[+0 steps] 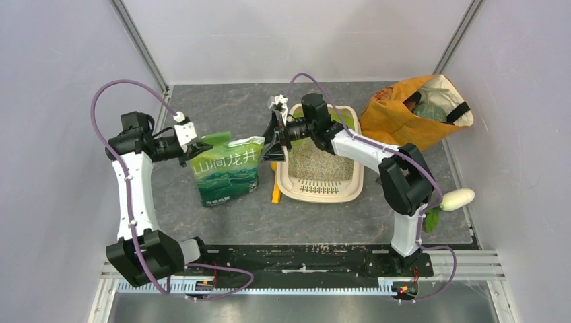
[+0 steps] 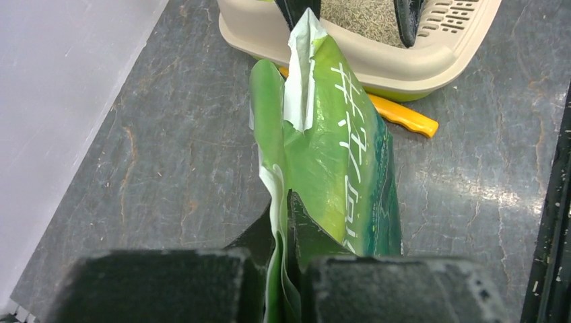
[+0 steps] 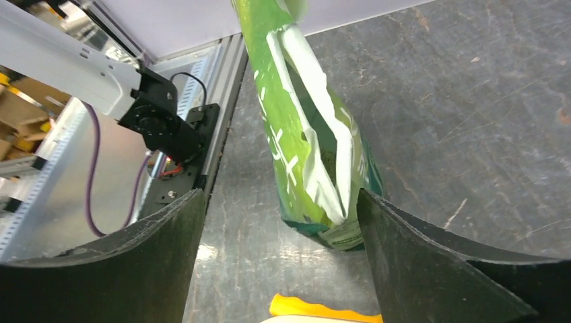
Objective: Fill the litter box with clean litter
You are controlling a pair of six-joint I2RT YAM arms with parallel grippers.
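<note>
The litter box [image 1: 350,190], beige-rimmed with a slotted grate at its near end, sits mid-table. Pale sandy clean litter [image 1: 316,160] covers its floor. A green printed bag [image 1: 225,168] stands just left of it with its torn top open. My left gripper [image 1: 186,140] is shut on the bag's upper left edge; in the left wrist view the gripper [image 2: 281,200] pinches the bag's [image 2: 330,155] film. My right gripper [image 1: 276,138] hangs open between the bag's right corner and the box's left rim. Its wide-apart fingers [image 3: 431,259] frame the bag [image 3: 303,134] without touching it.
An orange scoop handle [image 1: 275,194] lies on the table against the box's left side. An orange fabric bag [image 1: 404,114] stands at the back right. A white and green toy vegetable [image 1: 454,200] lies by the right wall. Grey walls enclose the table.
</note>
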